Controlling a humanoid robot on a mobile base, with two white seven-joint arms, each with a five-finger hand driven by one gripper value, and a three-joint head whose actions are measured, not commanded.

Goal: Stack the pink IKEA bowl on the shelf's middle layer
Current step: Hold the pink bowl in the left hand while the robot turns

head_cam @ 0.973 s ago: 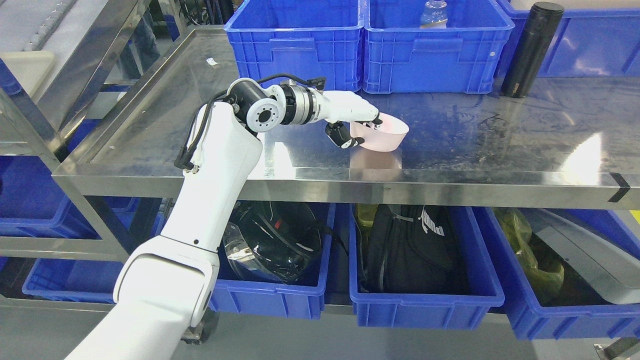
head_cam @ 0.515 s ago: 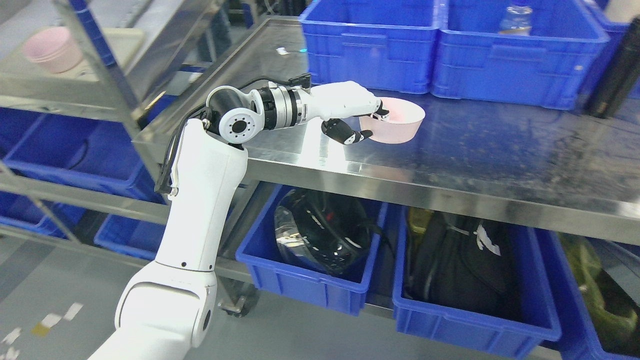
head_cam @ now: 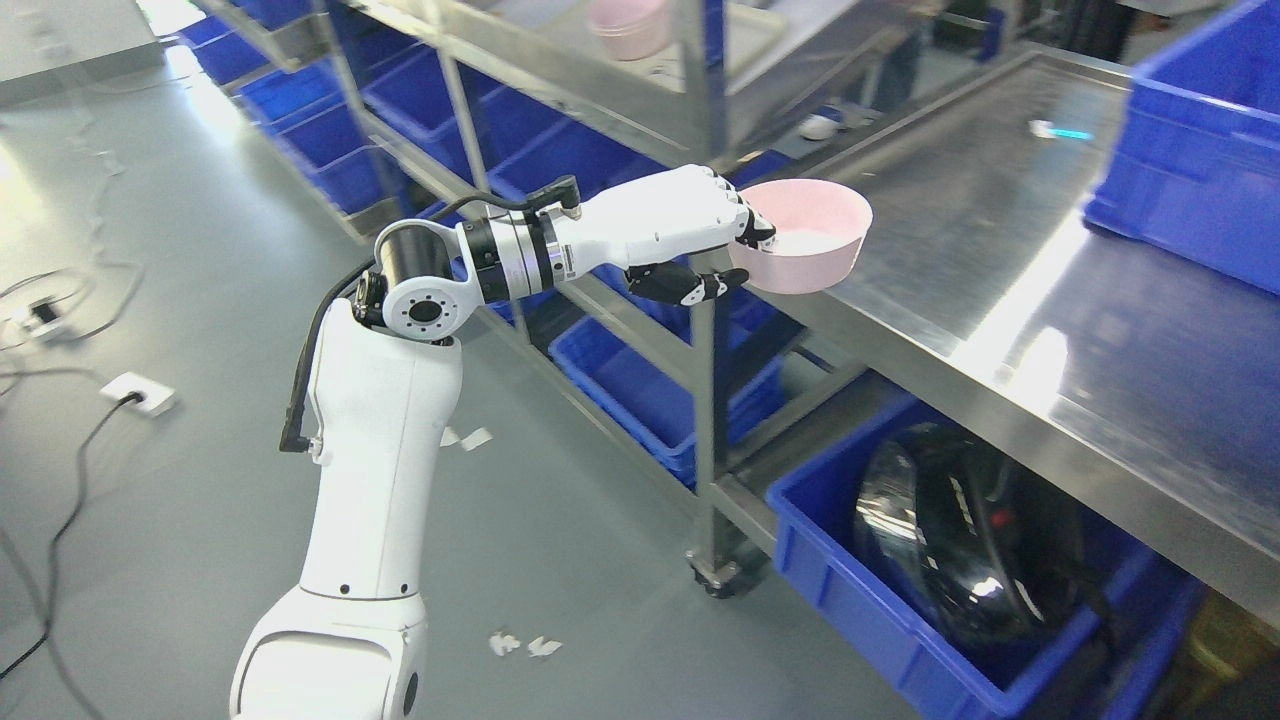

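So the left hand (head_cam: 712, 238) has the pink bowl (head_cam: 805, 235) pinched by its left rim, fingers (head_cam: 757, 230) hooked over the edge from above and the thumb tucked under the outside wall, so it's clamped on the bowl. The bowl is upright, opening facing up, and looks like it's held up off the surface, sitting over the near left corner of the steel counter (head_cam: 1010, 250). The bottom is well clear of the metal.

The arm comes in from the lower left of the head view, white forearm going up and then the wrist bending off to the right toward the bowl. No sign of the right arm anywhere.

To the left of the counter there's a metal shelf (head_cam: 640, 90) running off toward the far left, with blue bins on its lower levels. On one of its upper levels, far back, there's another pink bowl stack (head_cam: 628, 25), kind of blurry, well apart from the held one.

Under the counter, near right, a blue bin (head_cam: 830, 590) holds a black helmet (head_cam: 965, 545). Another blue crate (head_cam: 1200, 160) sits on the counter at the far right. Grey floor on the left has a cable (head_cam: 60, 520) and some scraps of white paper.
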